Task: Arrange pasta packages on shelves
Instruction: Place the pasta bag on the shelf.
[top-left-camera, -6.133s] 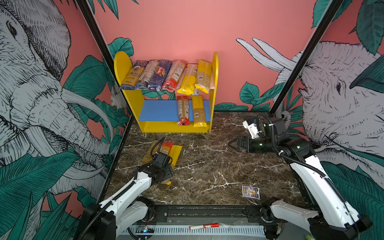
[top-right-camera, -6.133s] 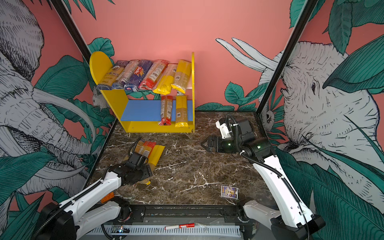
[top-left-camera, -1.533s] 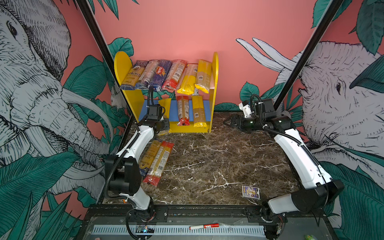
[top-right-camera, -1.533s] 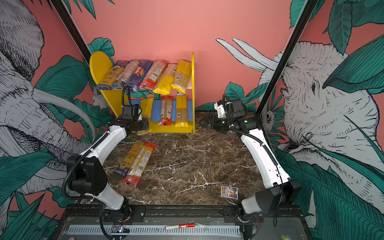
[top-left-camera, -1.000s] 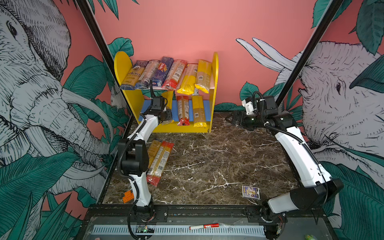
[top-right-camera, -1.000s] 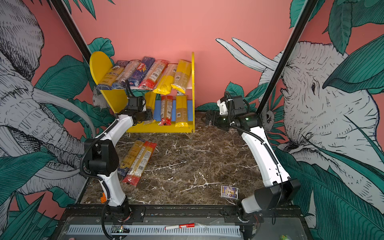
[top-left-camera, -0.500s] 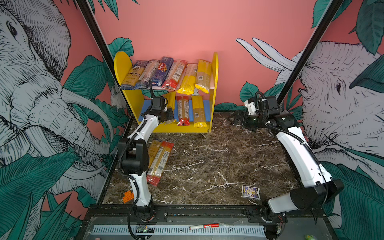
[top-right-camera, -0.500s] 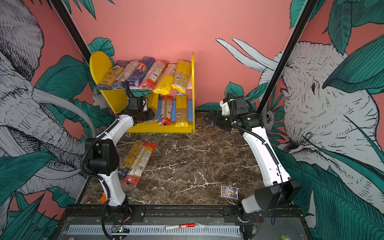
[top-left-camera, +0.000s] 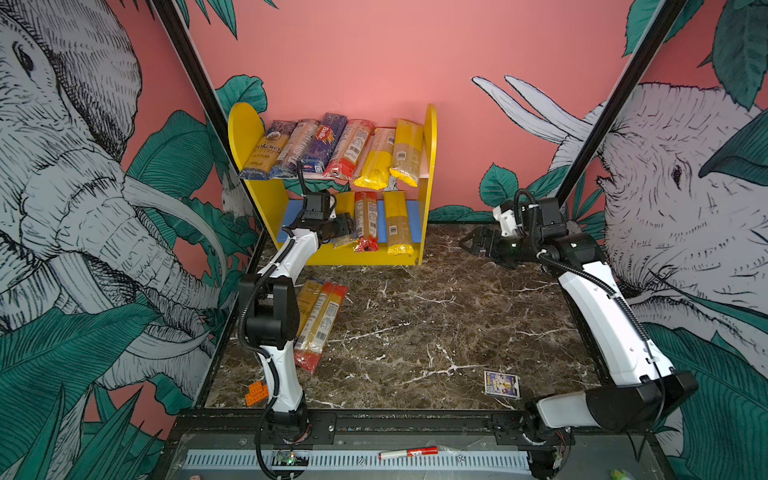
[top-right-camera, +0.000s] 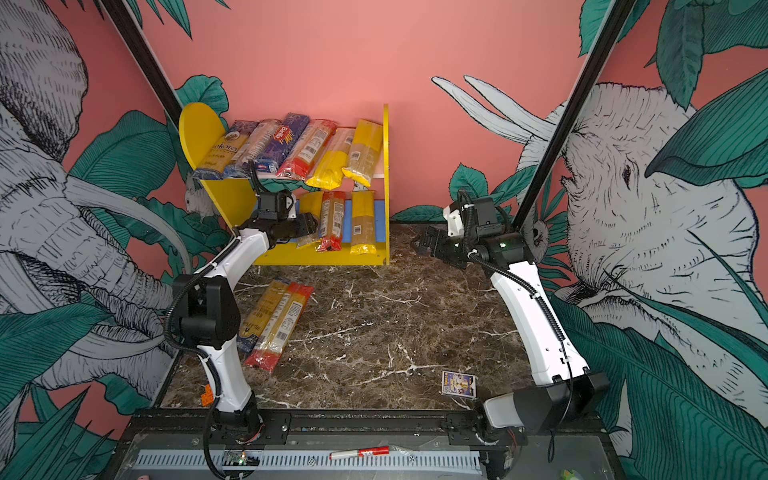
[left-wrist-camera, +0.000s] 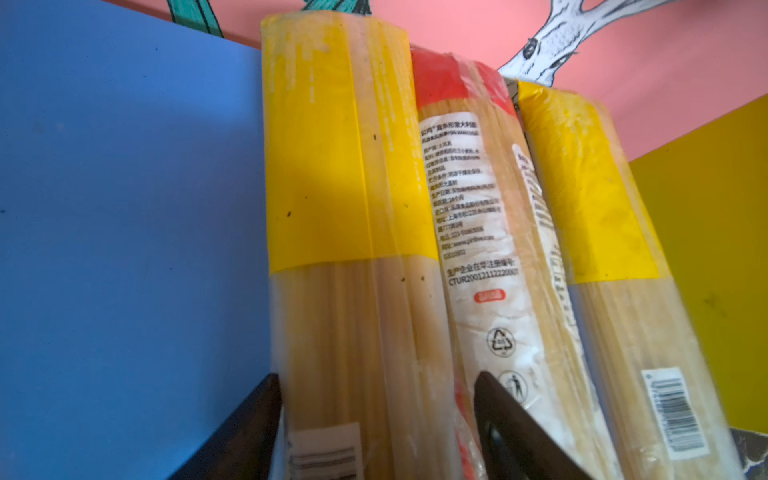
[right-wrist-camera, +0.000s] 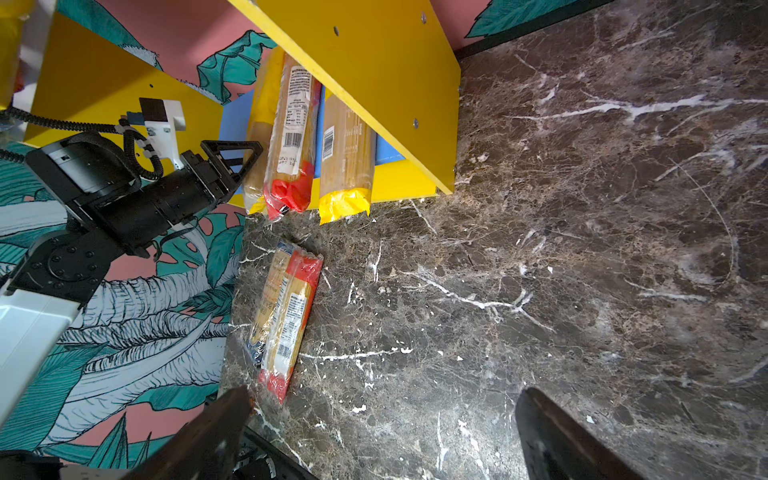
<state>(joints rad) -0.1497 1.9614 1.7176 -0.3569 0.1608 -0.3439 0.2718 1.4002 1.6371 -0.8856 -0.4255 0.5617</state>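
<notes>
The shelves (top-left-camera: 430, 166) stand at the back, with several pasta packages (top-left-camera: 332, 145) on the pink upper board. On the blue lower board (left-wrist-camera: 124, 208) lie a yellow packet (left-wrist-camera: 345, 166), a red-ended one (top-left-camera: 365, 220) and another yellow one (top-left-camera: 397, 224). My left gripper (left-wrist-camera: 376, 376) reaches into the lower shelf, open, its jaws either side of the leftmost yellow packet's near end. Two more packets (top-left-camera: 318, 320) lie on the table beside the left arm. My right gripper (top-left-camera: 467, 245) hovers open and empty to the right of the shelves.
The dark marble table (top-left-camera: 415, 324) is walled by painted panels on three sides. A small card box (top-left-camera: 501, 384) lies front right, an orange block (top-left-camera: 256, 392) front left by the left arm's base. A marker (top-left-camera: 409, 452) rests on the front rail.
My left gripper has carried a yellow packet from the table pile onto the lower board beside the red-ended one, and its jaws now stand apart. The right arm has shifted only slightly.
</notes>
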